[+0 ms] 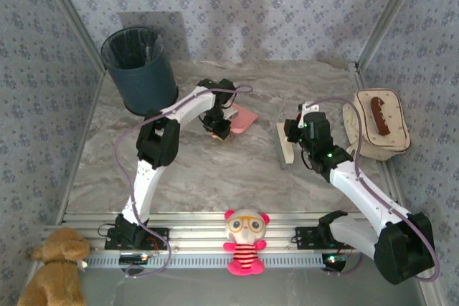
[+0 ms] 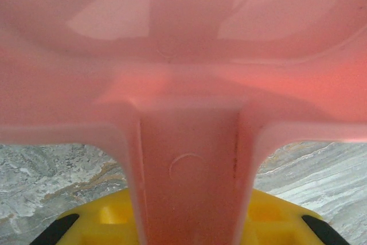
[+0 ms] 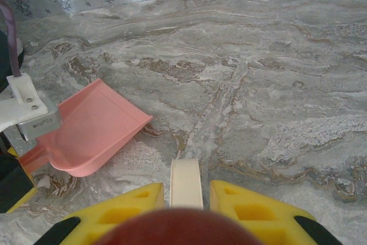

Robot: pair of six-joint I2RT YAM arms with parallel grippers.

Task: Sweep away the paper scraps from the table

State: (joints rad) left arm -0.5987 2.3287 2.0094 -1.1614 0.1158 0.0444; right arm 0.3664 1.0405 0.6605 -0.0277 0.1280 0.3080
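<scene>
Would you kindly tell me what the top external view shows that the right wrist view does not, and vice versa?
Top external adds a dark bin, a beige pouch, a pink plush doll and a brown teddy. Right wrist adds a close look at the right gripper, shut on a cream handle. Both share the pink dustpan and the marble table.

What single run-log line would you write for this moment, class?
left hand: shut on pink dustpan | right hand: shut on brush | dustpan and brush: apart | bin: upright, far-left corner
</scene>
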